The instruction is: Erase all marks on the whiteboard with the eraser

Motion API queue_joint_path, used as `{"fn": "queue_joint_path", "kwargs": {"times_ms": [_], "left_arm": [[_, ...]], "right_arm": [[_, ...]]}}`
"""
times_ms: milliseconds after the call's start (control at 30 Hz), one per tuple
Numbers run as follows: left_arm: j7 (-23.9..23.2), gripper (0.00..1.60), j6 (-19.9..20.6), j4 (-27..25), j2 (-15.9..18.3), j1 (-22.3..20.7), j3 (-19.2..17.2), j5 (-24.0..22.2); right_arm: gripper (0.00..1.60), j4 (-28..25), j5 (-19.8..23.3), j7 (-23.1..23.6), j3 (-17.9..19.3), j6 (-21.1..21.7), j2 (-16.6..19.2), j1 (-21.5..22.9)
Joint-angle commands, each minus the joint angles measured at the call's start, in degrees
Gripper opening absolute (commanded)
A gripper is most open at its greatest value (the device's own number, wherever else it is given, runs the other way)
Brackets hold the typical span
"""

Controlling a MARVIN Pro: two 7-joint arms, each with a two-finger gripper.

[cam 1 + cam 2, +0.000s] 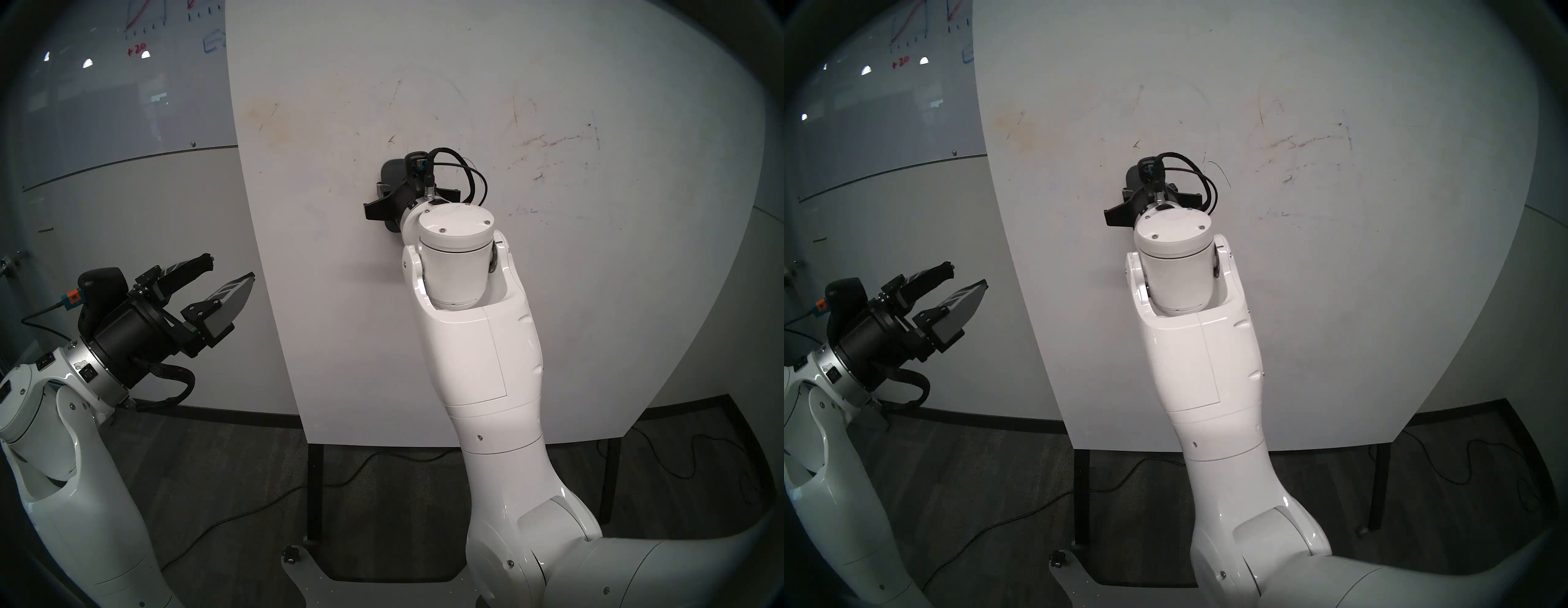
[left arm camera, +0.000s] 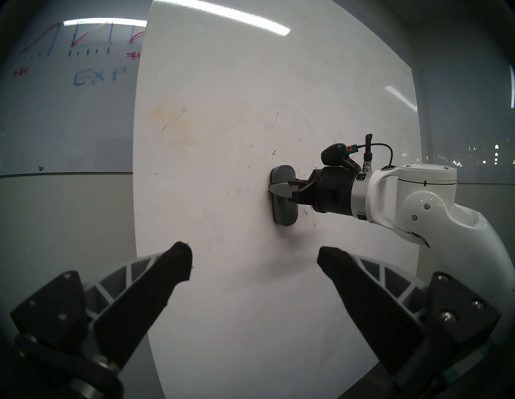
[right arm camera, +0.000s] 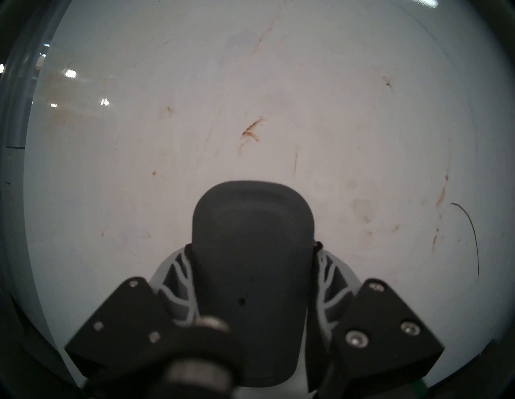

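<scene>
The whiteboard [image 1: 466,63] is a big white panel filling the middle of the head views. My right gripper [image 3: 253,246] is shut on the dark grey eraser [image 3: 250,220], one finger on each long side. It holds the eraser [image 2: 285,214] upright and flat against the board [image 2: 237,83], a little left of the board's middle. Marks still show: orange-brown streaks [image 3: 252,129] above the eraser and thin reddish, dark and blue lines to the right. My left gripper [image 1: 229,269] hangs open and empty off the board's left edge, pointing at it.
A greyish glass wall board [image 1: 127,63] with red and blue graph scribbles is behind on the left. The whiteboard's black legs [image 1: 315,488] stand on dark carpet with loose cables [image 1: 254,505]. A thin dark curved line [image 3: 471,231] lies right of the eraser.
</scene>
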Motion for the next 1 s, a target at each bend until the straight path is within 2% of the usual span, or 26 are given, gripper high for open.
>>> {"fn": "queue_joint_path", "kwargs": {"times_ms": [0, 200, 467, 700, 967], "left_arm": [[0.08, 1.60, -0.01, -0.90, 0.10, -0.13, 0.14, -0.27], [0.08, 1.60, -0.01, -0.90, 0.10, -0.13, 0.14, -0.27], [0.05, 1.60, 0.00, -0.90, 0.10, -0.14, 0.13, -0.23], [0.02, 1.60, 0.00, -0.90, 0.10, -0.14, 0.12, -0.20], [0.00, 1.60, 0.00, -0.90, 0.10, -0.14, 0.11, -0.16]], "right_arm": [[0.00, 2.68, -2.35, -4.48, -0.85, -2.26, -1.88, 1.92], [0.00, 3.82, -4.25, -8.15, -1.29, -2.82, -2.38, 2.27], [0.00, 5.39, -6.47, -12.82, 0.36, -3.25, -2.73, 3.15], [0.00, 6.03, -7.73, -14.70, 1.41, -3.91, -2.45, 3.70], [0.00, 5.78, -7.19, -14.99, 3.54, -3.30, -2.58, 4.83]]}}
